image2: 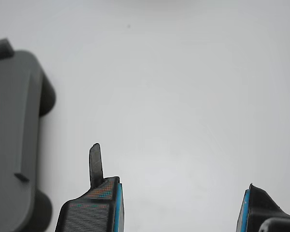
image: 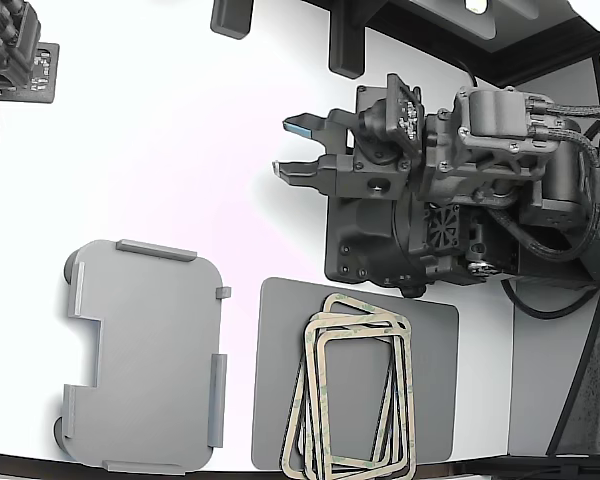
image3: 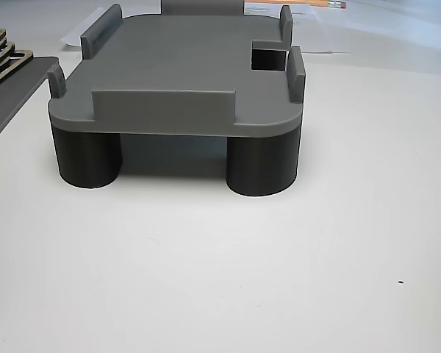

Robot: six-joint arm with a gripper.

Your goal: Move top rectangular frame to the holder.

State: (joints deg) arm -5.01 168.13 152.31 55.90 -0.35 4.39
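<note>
Gripper (image: 292, 148): black moulded plastic body with two tapered fingers faced in blue pads; the wrist view shows one finger (image2: 94, 212) with a fine ribbed surface and a thin dark tab standing up from its tip. The jaws stand apart with a wide gap and nothing between them. Below the gap lies only the smooth white table (image: 180, 130), matte and unmarked.

Top rectangular frame (image: 362, 400): a thin flat tan ring with rounded corners and mottled greenish specks. It sits uppermost on a fanned stack of like frames (image: 302, 420), each skewed slightly from the next, resting on a flat dark grey mat (image: 435, 380) with rounded corners. The stack lies well apart from the jaws, off to the side of the gripper body and behind the fingertips rather than ahead of them. How many frames make up the stack cannot be counted with confidence.

Holder (image: 145, 350): a light grey, matte, rounded-corner tray with raised rim tabs along its edges and a stepped notch cut in one long side. The other view shows it raised on short dark cylindrical feet (image3: 261, 165). It stands ahead of and to one side of the open jaws, apart from them, its top bare. The holder's rounded corner appears at the edge of the wrist view.
</note>
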